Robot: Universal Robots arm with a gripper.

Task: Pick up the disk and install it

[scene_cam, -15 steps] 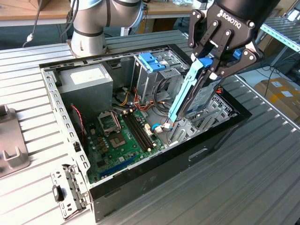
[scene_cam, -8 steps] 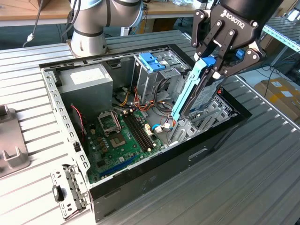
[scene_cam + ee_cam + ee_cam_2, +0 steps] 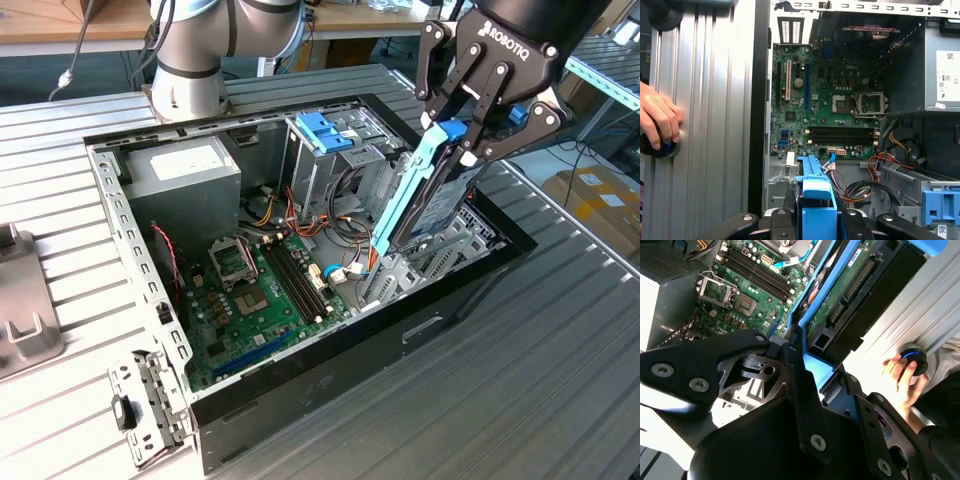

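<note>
My gripper [image 3: 455,150] is shut on the disk [image 3: 415,195], a silver drive framed by light blue carrier rails. I hold it on edge and tilted, its lower end reaching down into the open computer case [image 3: 110,200] at the exterior view's right, beside the metal drive cage [image 3: 340,165]. In the second wrist view the disk [image 3: 840,305] shows its green circuit-board underside running away from my gripper [image 3: 812,365]. The first wrist view looks along the blue carrier edge of the disk [image 3: 815,195], clamped between the black fingers [image 3: 782,222].
A blue bracket [image 3: 325,130] tops the drive cage. The grey power-supply box [image 3: 185,175] and green motherboard [image 3: 265,290] fill the case, with loose cables [image 3: 345,210] nearby. A person's hand [image 3: 657,117] rests on a round knob on the ribbed table. A loose metal bracket [image 3: 150,400] lies in front.
</note>
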